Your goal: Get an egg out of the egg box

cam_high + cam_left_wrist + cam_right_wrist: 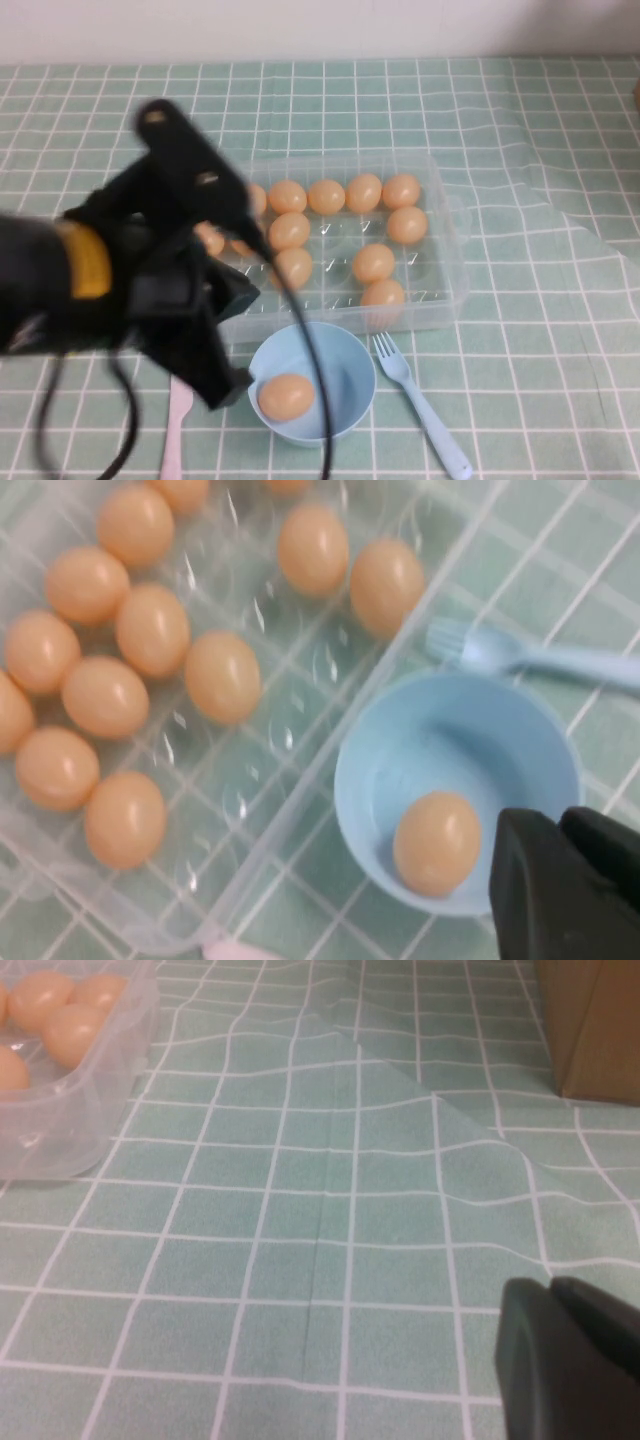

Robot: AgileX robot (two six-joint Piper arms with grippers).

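The clear plastic egg box [446, 288] lies mid-table and holds several orange-tan eggs [373, 263]. One egg [286, 396] lies in the light-blue bowl [350, 352] in front of the box. My left gripper [228, 384] hangs just left of the bowl, shut and empty. In the left wrist view the egg [436, 842] rests in the bowl [455, 710], with the left gripper [563, 822] beside the rim and the egg box [262, 810] next to it. My right gripper [553, 1286] is shut and empty over bare cloth, right of the egg box [70, 1110].
A light-blue fork [425, 420] lies right of the bowl and a pink knife [177, 430] lies left of it. A brown cardboard box [590, 1020] stands at the far right. The green checked cloth is creased to the right of the egg box.
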